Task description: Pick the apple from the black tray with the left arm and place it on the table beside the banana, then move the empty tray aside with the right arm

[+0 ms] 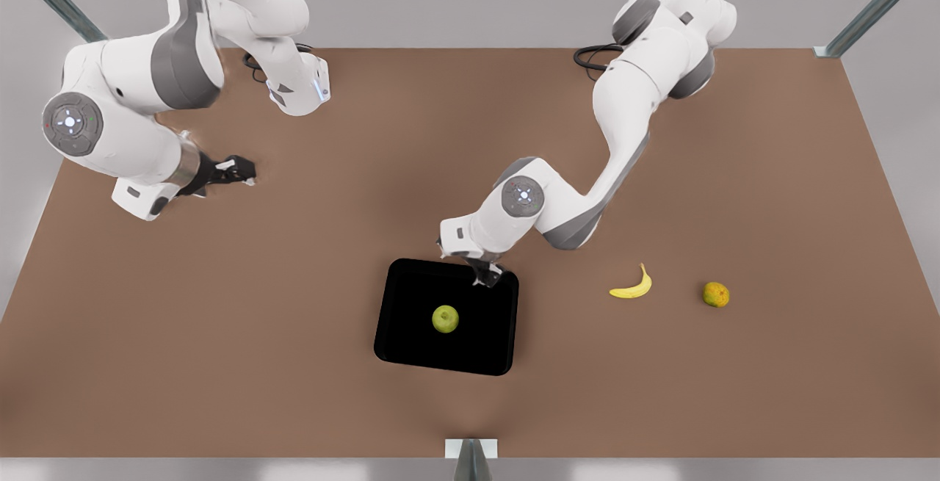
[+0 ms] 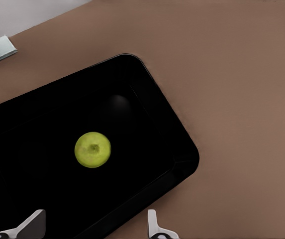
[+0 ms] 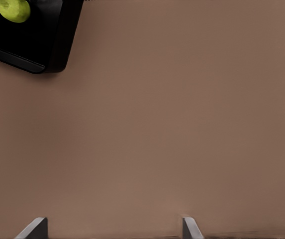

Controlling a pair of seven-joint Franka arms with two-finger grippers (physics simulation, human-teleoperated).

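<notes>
Approach phase of the pick. The small round yellow-green apple rests near the middle of the shallow glossy black rectangular tray, which lies on the flat matte brown table. The left arm's black two-finger gripper hangs over the tray's far corner, on the front view's right, well short of the fruit; in the left wrist view its pale fingertips stand wide apart and hold nothing, one over the tray floor and one outside the rim.

To grasp cleanly, the gripper should likely be carried inward until the apple lies midway between the fingers, then lowered vertically so neither finger strikes the raised rim, and closed about the fruit's widest girth.

The small curved yellow banana lies apart from the tray toward the front view's right, marking the placement area. The right arm's gripper waits far off at the front view's left, fingers spread and empty.
</notes>
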